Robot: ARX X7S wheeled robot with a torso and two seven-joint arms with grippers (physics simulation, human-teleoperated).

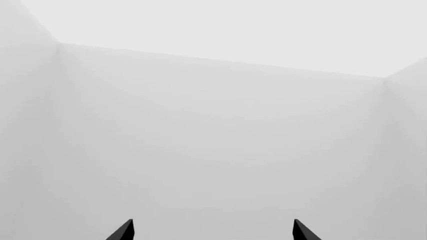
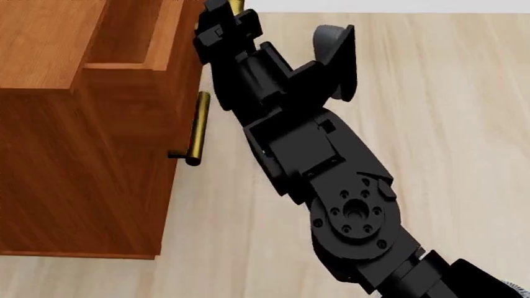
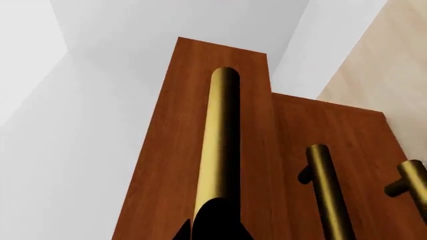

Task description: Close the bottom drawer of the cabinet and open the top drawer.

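- The cabinet (image 2: 74, 174) stands on the pale wood floor (image 2: 447, 93).
- The top drawer (image 2: 124, 37) is pulled out from the cabinet front, its open box showing from above.
- The right hand (image 2: 222, 18) is at the top drawer's brass handle (image 3: 217, 145), one dark fingertip (image 3: 213, 222) lying over the bar; whether it grips cannot be told.
- The middle drawer's handle (image 2: 197, 127) sits below, close to the cabinet front.
- The bottom drawer's handle (image 3: 417, 185) lies beyond it.
- The left hand (image 1: 213, 231) faces only blank pale walls (image 1: 213, 125), its fingertips spread wide and empty.

Even, diffuse simulator lighting throughout; renders sharp (no blur), faint sheen along the brass handle (image 3: 217, 150).
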